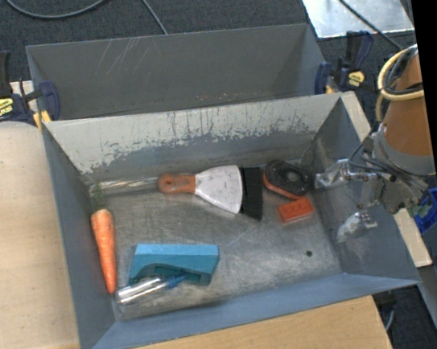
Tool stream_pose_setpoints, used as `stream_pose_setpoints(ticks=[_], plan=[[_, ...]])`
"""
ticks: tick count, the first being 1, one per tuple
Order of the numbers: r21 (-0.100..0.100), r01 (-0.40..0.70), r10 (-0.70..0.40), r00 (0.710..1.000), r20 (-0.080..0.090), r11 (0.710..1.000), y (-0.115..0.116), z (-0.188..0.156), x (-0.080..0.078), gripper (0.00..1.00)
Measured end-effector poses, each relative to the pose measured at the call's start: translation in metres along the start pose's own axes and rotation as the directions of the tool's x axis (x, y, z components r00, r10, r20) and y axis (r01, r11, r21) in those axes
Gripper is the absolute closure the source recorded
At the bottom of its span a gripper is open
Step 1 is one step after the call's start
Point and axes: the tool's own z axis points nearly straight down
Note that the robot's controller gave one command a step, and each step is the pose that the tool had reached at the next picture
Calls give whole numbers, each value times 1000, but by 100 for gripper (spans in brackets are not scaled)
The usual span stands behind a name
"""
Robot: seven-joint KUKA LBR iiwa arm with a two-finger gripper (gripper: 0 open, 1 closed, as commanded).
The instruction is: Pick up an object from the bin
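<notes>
My gripper (335,204) hangs over the bin's right slope, its two metal fingers spread wide and nothing between them. Just left of it a small orange-red block (295,210) lies on the bin floor. Slightly farther back sits a black and orange ring-shaped piece (284,178). A scraper (214,187) with an orange handle and a pale blade lies at the middle back, with a black strip (251,194) along the blade's right edge.
An orange carrot (105,247) lies along the left side. A blue wedge-shaped tool (175,261) rests at the front left, on a clear tube with a metal end (140,289). Another clear tube (123,188) lies at the back left. The arm reaches in over the right rim.
</notes>
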Motion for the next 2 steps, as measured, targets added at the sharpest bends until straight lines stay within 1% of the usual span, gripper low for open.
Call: stream_pose_setpoints(ticks=[1, 2], plan=[[1, -3, 3, 1000, 5, 1000, -15, 67, -32, 0], [-2, -48, 48, 999, -7, 999, -18, 89, -42, 0]])
